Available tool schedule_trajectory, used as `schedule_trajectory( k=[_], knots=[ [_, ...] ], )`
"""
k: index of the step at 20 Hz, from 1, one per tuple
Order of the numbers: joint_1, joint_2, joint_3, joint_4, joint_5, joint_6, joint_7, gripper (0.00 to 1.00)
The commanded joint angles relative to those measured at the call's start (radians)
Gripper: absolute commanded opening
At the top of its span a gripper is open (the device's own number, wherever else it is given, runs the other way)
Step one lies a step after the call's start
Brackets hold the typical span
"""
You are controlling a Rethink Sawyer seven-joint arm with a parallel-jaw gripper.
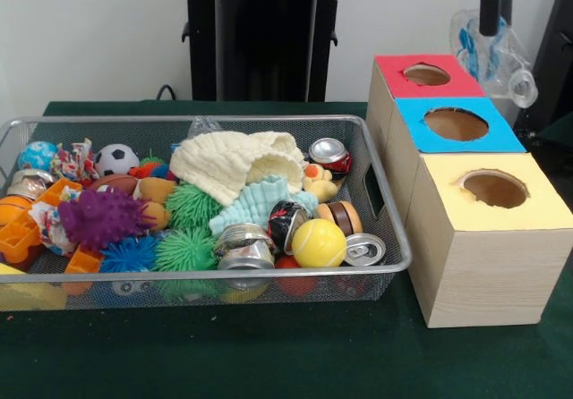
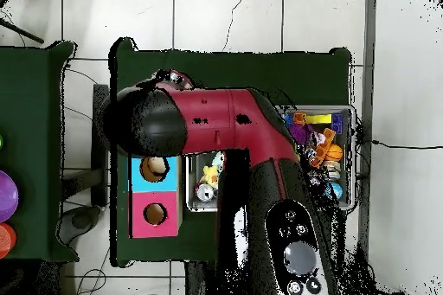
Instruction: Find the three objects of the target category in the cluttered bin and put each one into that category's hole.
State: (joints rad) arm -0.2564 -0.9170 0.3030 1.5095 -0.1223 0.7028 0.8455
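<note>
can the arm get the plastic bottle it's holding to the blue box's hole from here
Probably yes. The end effector, holding the crushed clear plastic bottle, hangs high up near the yellow-topped box. The blue hole is uncovered, and nothing stands between them.

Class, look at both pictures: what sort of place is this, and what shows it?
Probably a robotics lab. A red and black robot arm reaches over a green table set with a wire bin of toys and three boxes with colour-coded holes, the middle hole in blue.
</note>
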Motion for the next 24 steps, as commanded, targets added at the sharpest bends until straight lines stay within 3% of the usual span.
schedule_trajectory(
  k=[1,12,24],
  knots=[
    [-0.009,0.062,-0.047,0.141,0.014,-0.076,0.28,0.0],
    [-0.039,0.06,-0.053,0.24,-0.009,-0.192,0.221,0.0],
    [0.056,0.11,-0.172,0.246,-0.059,-0.254,0.27,0.0]
  ],
)
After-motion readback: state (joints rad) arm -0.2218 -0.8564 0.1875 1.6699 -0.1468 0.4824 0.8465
